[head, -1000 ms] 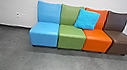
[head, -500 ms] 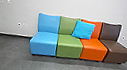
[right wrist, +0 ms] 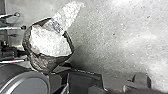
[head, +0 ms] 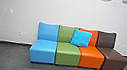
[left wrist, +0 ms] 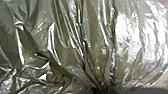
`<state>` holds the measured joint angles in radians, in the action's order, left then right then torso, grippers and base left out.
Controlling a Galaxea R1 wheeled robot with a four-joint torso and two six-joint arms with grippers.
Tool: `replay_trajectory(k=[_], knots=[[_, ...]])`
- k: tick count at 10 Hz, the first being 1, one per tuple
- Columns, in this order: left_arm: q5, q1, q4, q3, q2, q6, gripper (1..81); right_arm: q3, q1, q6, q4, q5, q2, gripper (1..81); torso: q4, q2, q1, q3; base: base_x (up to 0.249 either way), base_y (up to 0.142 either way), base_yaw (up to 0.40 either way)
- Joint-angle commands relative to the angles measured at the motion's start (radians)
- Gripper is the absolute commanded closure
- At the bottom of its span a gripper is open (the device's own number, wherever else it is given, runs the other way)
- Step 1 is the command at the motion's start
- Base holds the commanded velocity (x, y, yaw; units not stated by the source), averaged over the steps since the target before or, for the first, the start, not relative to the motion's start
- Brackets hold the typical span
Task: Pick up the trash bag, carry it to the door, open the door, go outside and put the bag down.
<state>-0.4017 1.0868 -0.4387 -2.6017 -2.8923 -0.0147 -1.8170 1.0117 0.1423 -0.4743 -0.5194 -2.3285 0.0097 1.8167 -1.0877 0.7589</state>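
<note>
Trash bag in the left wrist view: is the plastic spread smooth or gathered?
Gathered: the trash bag is heavily creased, and many of its folds converge toward one spot.

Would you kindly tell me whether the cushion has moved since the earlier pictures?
No, the cushion still leans where the green chair meets the orange chair; the head camera has moved instead.

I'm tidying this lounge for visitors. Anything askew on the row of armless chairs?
The bright blue square cushion sits slightly tilted across the join between the green padded chair and the orange padded chair, not squarely against one.
</note>
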Motion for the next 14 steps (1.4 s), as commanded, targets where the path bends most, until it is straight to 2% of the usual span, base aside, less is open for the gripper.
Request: replay_trajectory(k=[1, 4, 6, 7, 12, 14], knots=[[-0.068, -0.072, 0.032, 0.002, 0.005, -0.004, 81.1, -0.005, -0.078, 0.020, -0.029, -0.071, 0.018, 1.0, 0.000, -0.100, 0.064, 0.000, 0.000, 0.000, 0.000], [-0.065, -0.040, 0.074, 0.002, 0.002, -0.005, 81.1, -0.117, -0.011, 0.074, -0.027, -0.067, -0.050, 1.0, 0.000, -0.197, 0.126, -0.013, 0.000, 0.000, 0.000], [-0.022, -0.014, 0.106, 0.002, -0.001, -0.004, 81.1, -0.209, 0.029, 0.106, -0.029, -0.056, -0.096, 1.0, 0.000, -0.268, 0.172, -0.013, 0.000, 0.000, 0.000], [-0.022, -0.008, 0.107, 0.000, -0.001, -0.004, 81.1, -0.231, 0.041, 0.115, -0.029, -0.054, -0.107, 1.0, 0.000, -0.301, 0.193, -0.013, 0.000, 0.000, 0.000], [-0.002, 0.034, 0.112, 0.000, -0.012, -0.005, 81.1, -0.235, 0.064, 0.140, -0.029, -0.053, -0.128, 1.0, 0.000, -0.484, 0.311, -0.013, 0.000, 0.000, 0.000], [0.000, 0.043, 0.124, -0.002, -0.016, -0.005, 81.1, -0.263, 0.075, 0.148, -0.027, -0.053, -0.149, 1.0, 0.000, -0.553, 0.355, -0.105, 0.000, 0.000, 0.000]])
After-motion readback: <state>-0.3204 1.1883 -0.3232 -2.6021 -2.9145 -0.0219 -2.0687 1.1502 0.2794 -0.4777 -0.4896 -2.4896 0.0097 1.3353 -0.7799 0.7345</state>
